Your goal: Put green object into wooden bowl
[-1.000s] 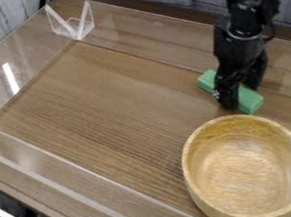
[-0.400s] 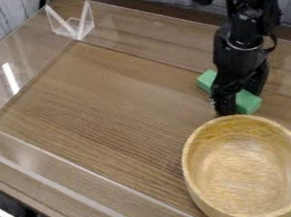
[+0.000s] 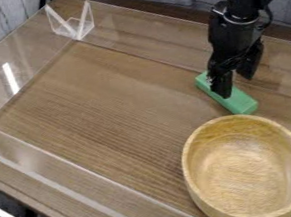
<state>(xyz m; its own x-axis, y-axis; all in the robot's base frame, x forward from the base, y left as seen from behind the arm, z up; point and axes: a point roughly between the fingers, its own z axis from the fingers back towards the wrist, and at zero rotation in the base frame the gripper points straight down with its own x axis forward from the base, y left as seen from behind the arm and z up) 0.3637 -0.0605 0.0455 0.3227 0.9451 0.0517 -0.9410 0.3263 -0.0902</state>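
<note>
The green object (image 3: 228,94) lies flat on the wooden table (image 3: 94,107), on the right side, a little farther than the wooden bowl (image 3: 249,171), which stands empty at the near right corner. The long axis of the bar runs diagonally, from far-left to near-right, so its near end points roughly toward the bowl's rim. The gripper (image 3: 234,77) hangs pointing down just above the far part of the bar, with its jaws spread open and holding nothing; the fingertips seem to be clear of the bar, though from this single view I cannot be fully sure of the gap. Compared with one second ago, the gripper is higher: then its fingers stood low around the bar and hid its middle, now most of the bar shows. The bar itself stays in about the same place, not lifted.
</note>
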